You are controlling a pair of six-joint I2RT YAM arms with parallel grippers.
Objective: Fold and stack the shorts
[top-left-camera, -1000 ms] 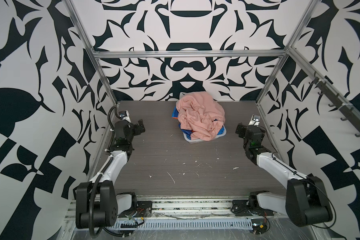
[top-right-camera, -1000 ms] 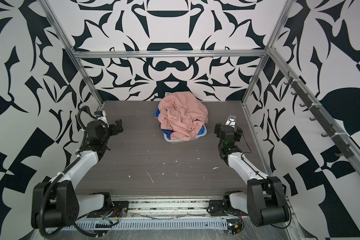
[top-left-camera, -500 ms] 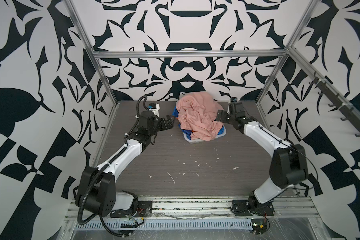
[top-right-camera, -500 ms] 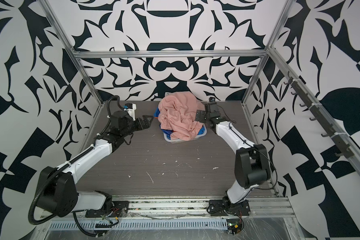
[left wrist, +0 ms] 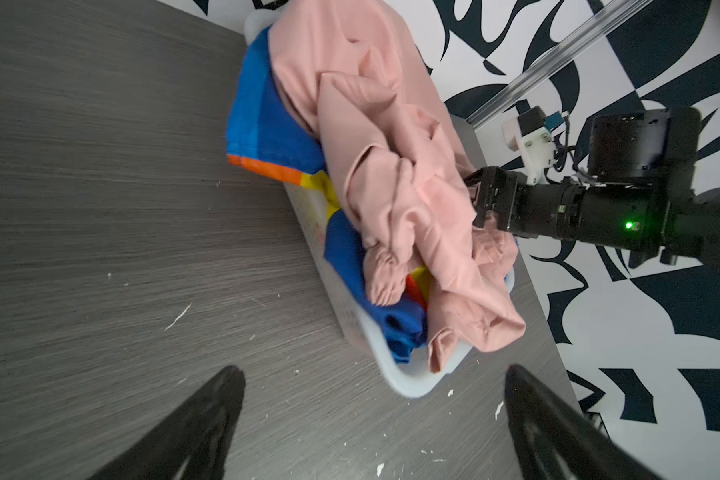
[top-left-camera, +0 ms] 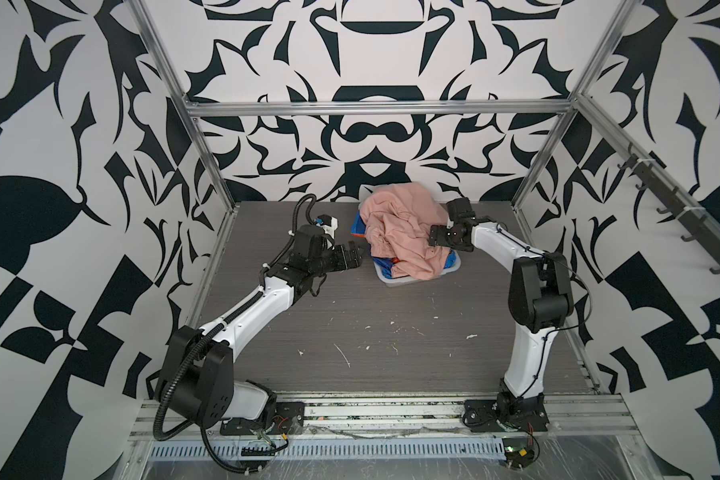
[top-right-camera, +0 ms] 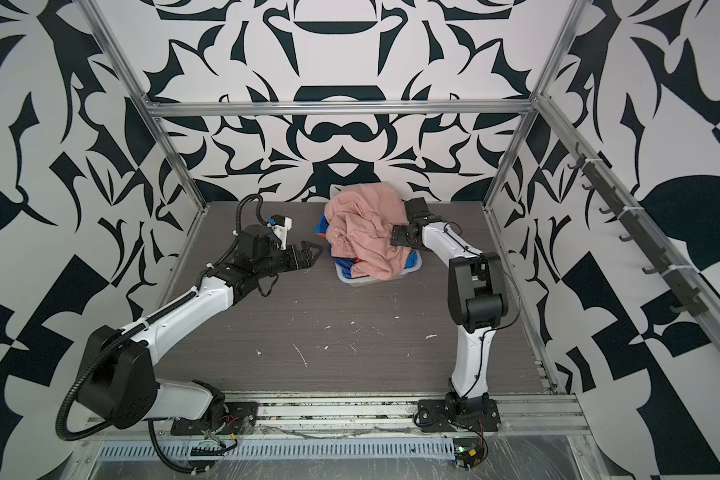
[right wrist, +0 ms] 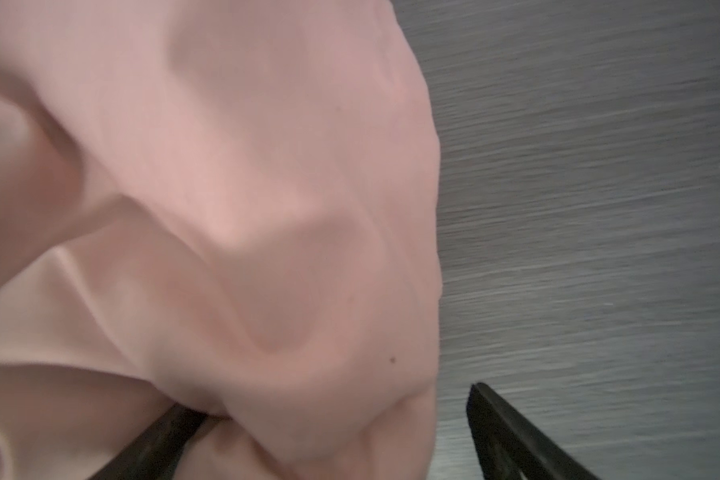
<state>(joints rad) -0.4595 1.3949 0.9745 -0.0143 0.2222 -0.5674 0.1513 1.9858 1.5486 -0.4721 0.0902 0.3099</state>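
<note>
While left fingers (left wrist: pixel 196 428) gape empty | right fingers (right wrist: pixel 504 436) spread wide, straddling pink shorts (right wrist: pixel 225 187)

Bench (top-left-camera: pixel 433 365): dark grey top with a wood grain, flat, spanning the enclosure floor in both top views.
Basket (top-left-camera: pixel 393 281): white plastic, standing directly on the bench towards the back, near the middle, askew to the bench edges.
Salmon-pink shorts (top-left-camera: pixel 400 232): heaped in the basket and hanging over its rim; whether a hem reaches the bench cannot be told.
White scraps (top-left-camera: pixel 342 360): small flecks and streaks, mostly on the front half, a few just beside the basket.
</note>
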